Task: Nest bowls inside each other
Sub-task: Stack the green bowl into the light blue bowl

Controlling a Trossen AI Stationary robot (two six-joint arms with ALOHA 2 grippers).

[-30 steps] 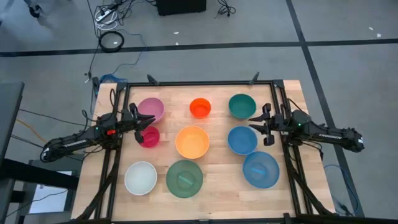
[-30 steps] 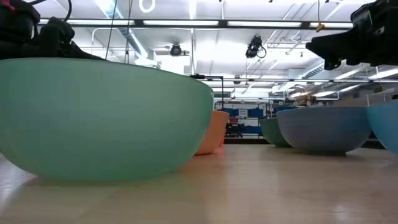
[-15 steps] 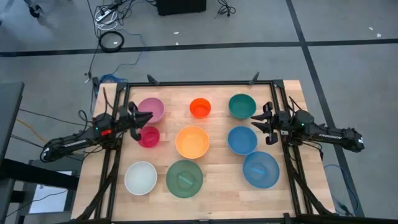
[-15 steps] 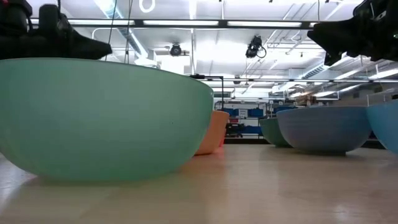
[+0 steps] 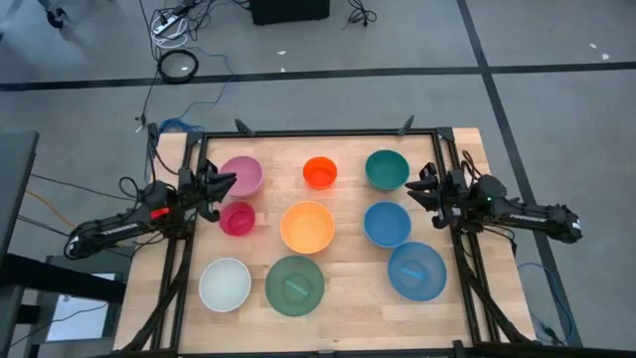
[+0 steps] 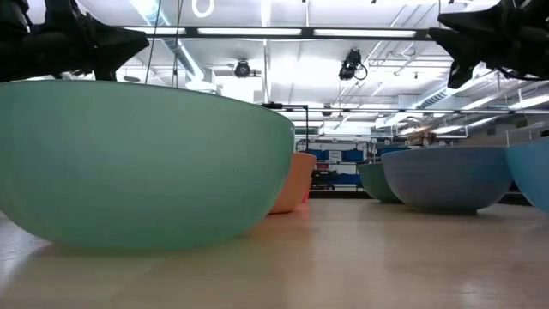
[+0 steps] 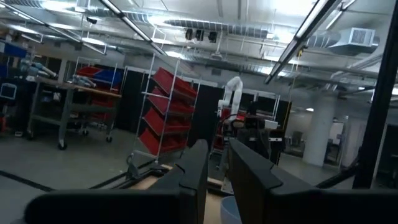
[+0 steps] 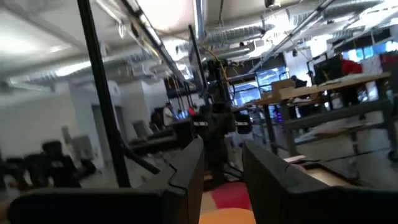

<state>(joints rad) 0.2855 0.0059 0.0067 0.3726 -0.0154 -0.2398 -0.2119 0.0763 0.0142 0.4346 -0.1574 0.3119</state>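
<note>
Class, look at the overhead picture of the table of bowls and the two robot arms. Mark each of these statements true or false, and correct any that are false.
1. Every bowl stands alone, none nested yet. True.
2. The yellow-orange bowl sits in the middle of the table. True.
3. The left gripper holds the pink bowl. False: it hangs beside that bowl with nothing in it.
4. The white bowl is next to the teal bowl. False: they lie at opposite corners; the dark green bowl is its neighbour.
5. The right gripper hangs between the teal bowl and a blue bowl. True.
</note>
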